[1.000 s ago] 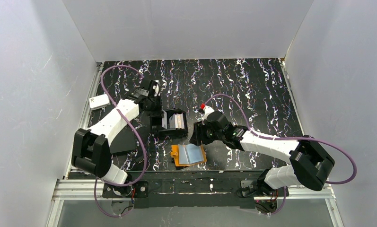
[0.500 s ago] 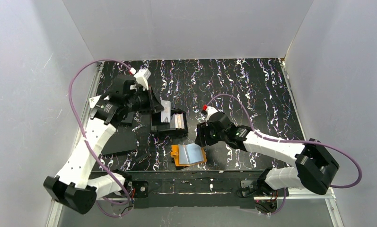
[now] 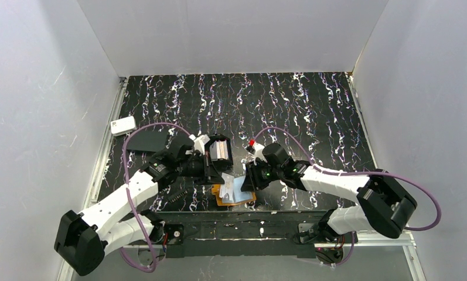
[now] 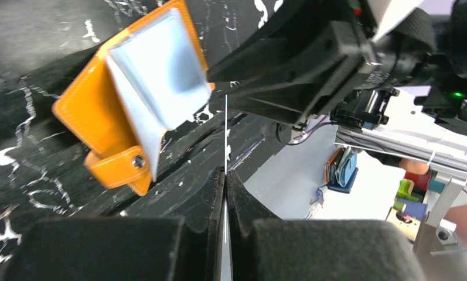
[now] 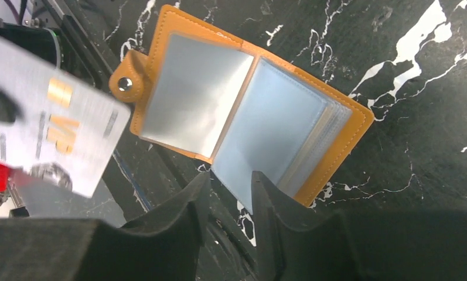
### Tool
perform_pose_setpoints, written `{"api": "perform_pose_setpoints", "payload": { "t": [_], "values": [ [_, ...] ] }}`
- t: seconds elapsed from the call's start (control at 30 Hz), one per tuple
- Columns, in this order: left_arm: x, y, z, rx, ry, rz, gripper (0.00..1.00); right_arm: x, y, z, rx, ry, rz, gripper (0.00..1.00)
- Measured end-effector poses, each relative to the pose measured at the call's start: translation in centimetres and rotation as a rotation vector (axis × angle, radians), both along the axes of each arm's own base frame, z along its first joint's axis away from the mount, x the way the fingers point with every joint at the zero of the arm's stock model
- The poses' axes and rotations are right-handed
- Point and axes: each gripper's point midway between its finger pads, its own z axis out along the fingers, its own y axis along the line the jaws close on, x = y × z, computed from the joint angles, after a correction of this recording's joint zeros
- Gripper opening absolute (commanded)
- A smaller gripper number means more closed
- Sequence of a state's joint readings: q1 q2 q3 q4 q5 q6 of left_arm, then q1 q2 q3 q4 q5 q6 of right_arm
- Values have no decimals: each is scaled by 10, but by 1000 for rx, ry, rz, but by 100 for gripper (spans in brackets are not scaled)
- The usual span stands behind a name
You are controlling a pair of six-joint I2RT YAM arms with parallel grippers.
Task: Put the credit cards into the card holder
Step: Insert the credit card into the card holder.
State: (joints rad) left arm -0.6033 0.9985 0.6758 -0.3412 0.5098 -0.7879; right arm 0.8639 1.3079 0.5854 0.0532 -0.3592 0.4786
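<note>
Noted left claw (image 4: pixel 225 175) pinched on one credit card (image 5: pixel 55 137) close by open card holder (image 5: pixel 336 126) — right claw (image 5: pixel 229 187) half-closed about a clear pocket leaf (image 5: pixel 266 134), grip unclear.

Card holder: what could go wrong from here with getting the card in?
The left gripper pinches the card only by one end, so it may pivot or slip when pressed against a pocket. The right gripper straddles a clear pocket leaf of the card holder with jaws apart; the leaf could escape.

Black white-veined marble tabletop (image 3: pixel 313 99) between plain pale grey walls (image 3: pixel 43 88)
</note>
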Motion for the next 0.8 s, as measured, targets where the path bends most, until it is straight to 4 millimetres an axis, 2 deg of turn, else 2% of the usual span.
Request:
{"api": "perform_pose_setpoints", "payload": {
  "t": [0.13, 0.23, 0.47, 0.8],
  "values": [
    [-2, -18, -5, -29, 6, -30, 0, 3, -2, -13, -33, 28, -24, 32],
    [-2, -23, -22, -5, 34, -36, 0, 5, -6, -22, -58, 37, -46, 29],
    [-1, -16, -53, 64, 76, -6, 0, 12, -10, -29, -78, 26, -83, 28],
    [-6, -3, -74, 135, 102, 25, 0, 14, -9, -30, -79, 22, -86, 26]
  ]
}}
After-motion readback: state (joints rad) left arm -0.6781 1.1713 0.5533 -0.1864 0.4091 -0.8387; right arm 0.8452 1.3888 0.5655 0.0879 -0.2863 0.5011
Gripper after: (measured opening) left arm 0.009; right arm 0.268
